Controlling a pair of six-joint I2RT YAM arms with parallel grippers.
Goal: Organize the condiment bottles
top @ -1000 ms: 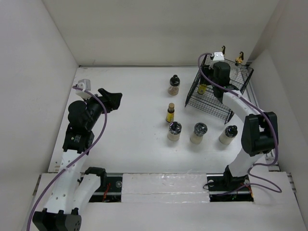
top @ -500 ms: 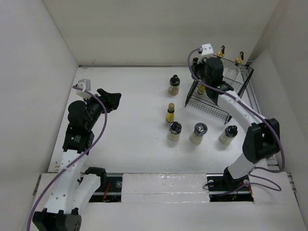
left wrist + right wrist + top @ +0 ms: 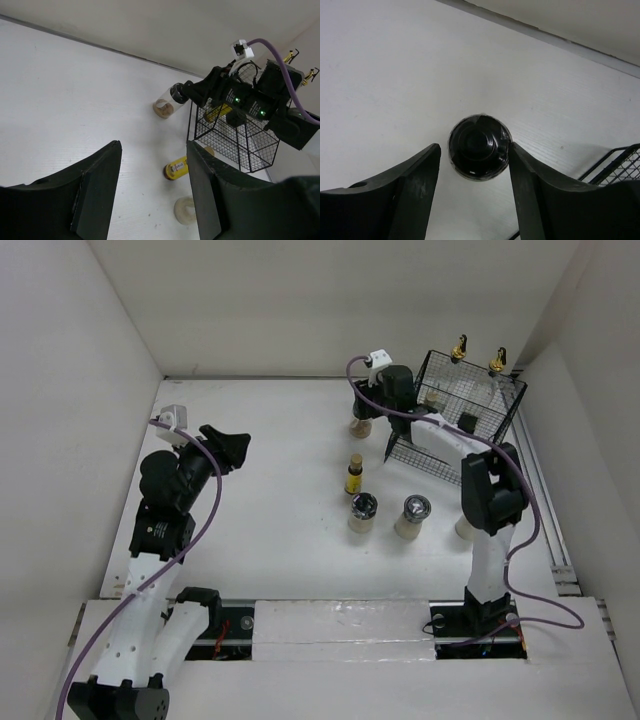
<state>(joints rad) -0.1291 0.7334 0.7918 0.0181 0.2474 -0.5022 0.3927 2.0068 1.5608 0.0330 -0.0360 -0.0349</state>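
Right gripper (image 3: 368, 408), swung left from the black wire basket (image 3: 500, 405), hovers over the upright dark-lidded jar (image 3: 479, 145) just beside that basket, long axis tilted, jaws spread astride it, gripping nothing.

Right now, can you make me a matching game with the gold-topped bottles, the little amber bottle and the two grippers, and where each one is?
Things:
1. gold-topped bottles
2. little amber bottle
3. right gripper
4. left gripper

Places:
A. open, right over the dark-lidded jar
B. standing on the table, outside the wire basket
C. off to the left, open and empty, away from every bottle
D. inside the wire basket

Pairs: 1-D, 2-B, 3-A, 4-C.
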